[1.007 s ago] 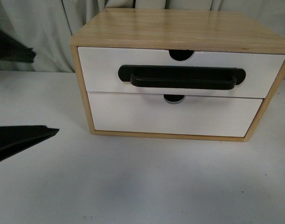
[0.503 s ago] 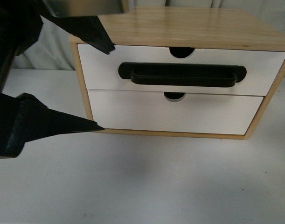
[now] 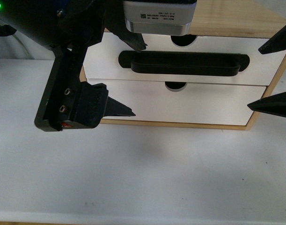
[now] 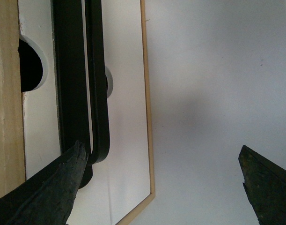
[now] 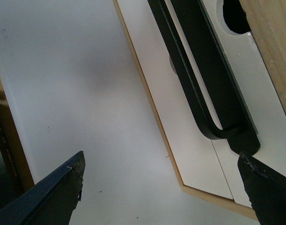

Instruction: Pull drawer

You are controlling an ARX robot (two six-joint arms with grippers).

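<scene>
Approach step: left gripper and right gripper are both wide open near the black bar handle ends, gripping nothing. The drawer is not yet pulled. Next, probably clamp the handle and pull straight.

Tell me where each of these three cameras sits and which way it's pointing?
Front: on the body between the arms, facing the drawer; the left pincer looms large, and the right pincer tips enter at the edge.
Left wrist: on the left arm, looking along its open pincer at one end of the handle and the table.
Right wrist: on the right arm, looking along its open pincer at the handle's other end.
Shared: both wrist views show the handle and the table.
</scene>
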